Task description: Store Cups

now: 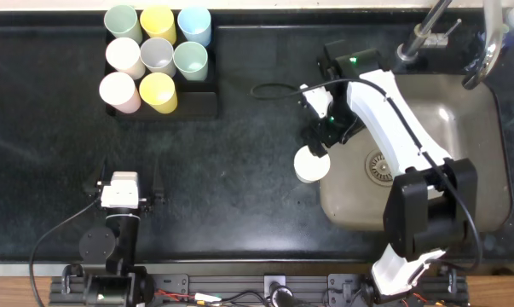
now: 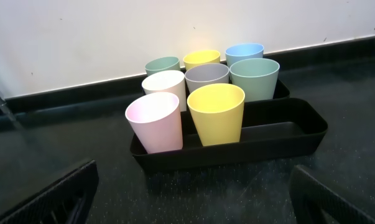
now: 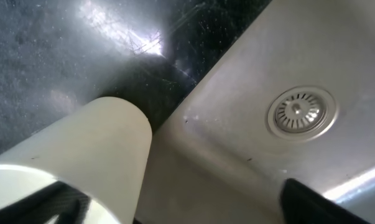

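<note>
Your cream cup sits at the left rim of the sink, where the dark counter meets the basin. Your right gripper is over it with its fingers spread wide. One finger is at the cup's mouth and nothing is clamped. Well apart, at the counter's far left, eight cups stand upright in a black tray. Your left gripper faces the tray, wide open and holding nothing.
</note>
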